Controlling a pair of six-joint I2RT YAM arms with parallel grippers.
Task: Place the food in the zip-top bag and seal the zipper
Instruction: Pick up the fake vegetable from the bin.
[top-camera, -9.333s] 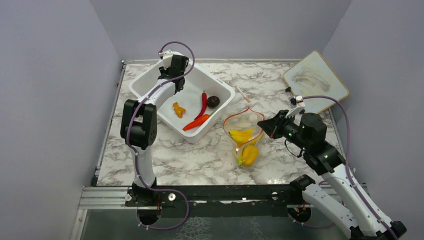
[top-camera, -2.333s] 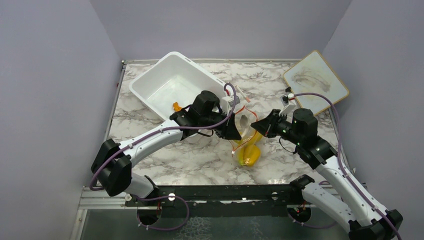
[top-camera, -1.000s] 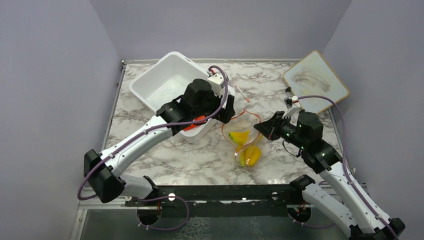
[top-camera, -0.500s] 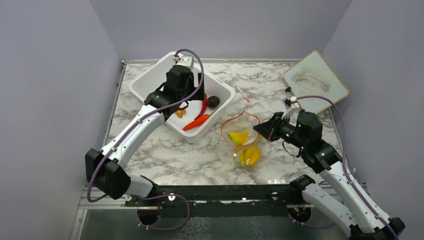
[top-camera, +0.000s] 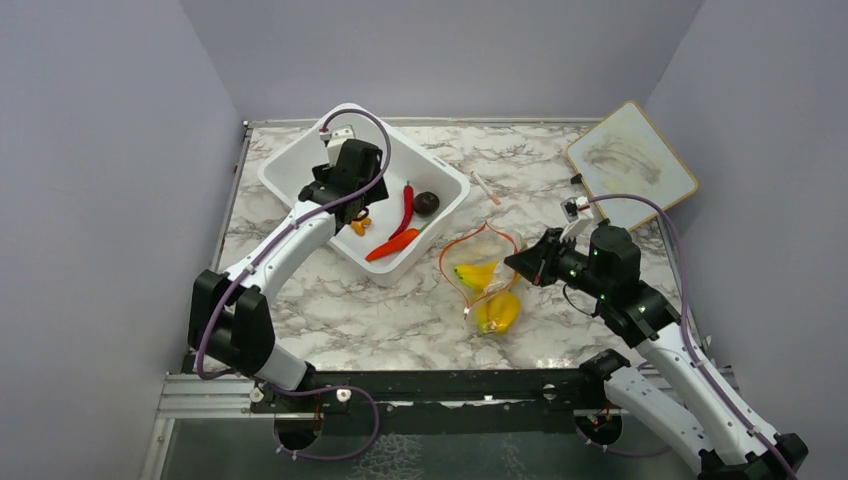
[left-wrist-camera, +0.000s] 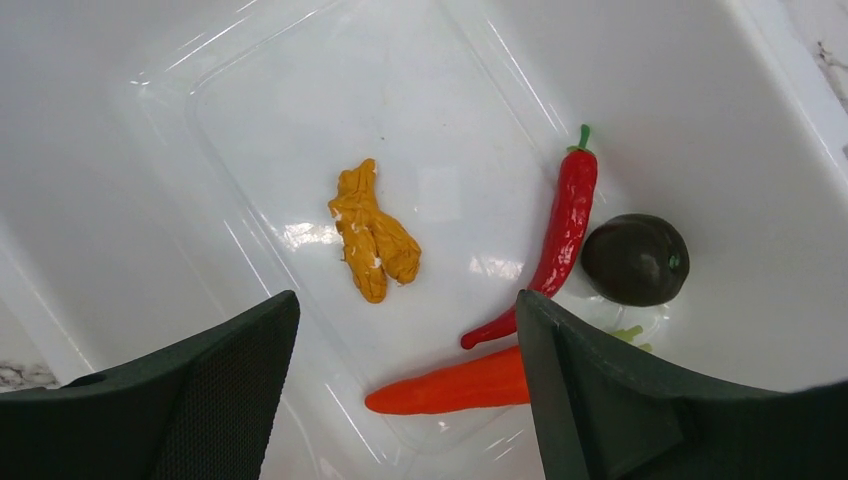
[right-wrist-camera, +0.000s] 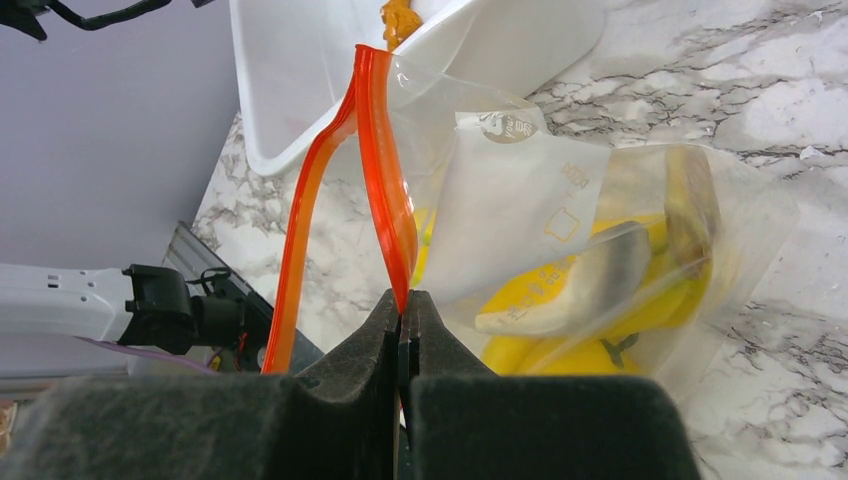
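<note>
The clear zip-top bag (top-camera: 486, 262) lies right of centre with a yellow banana (top-camera: 478, 272) and a yellow pepper (top-camera: 497, 312) inside. My right gripper (right-wrist-camera: 402, 304) is shut on the red-orange zipper (right-wrist-camera: 385, 170) and holds that edge up, so the mouth gapes. My left gripper (left-wrist-camera: 405, 300) hangs open and empty over the white tub (top-camera: 300, 170). Below it lie the small orange bits (left-wrist-camera: 372, 232), a red chili (left-wrist-camera: 558, 240), a dark brown round fruit (left-wrist-camera: 635, 259) and an orange carrot (left-wrist-camera: 455, 385), which runs under the right finger.
A wood-framed whiteboard (top-camera: 630, 162) leans at the back right. A small white-and-red stick (top-camera: 486, 187) lies on the marble between the tub and the bag. Grey walls close in both sides.
My left arm has swung from beside the bag mouth back and left over the tub, its jaws a little narrower. The right gripper has kept its hold on the zipper.
</note>
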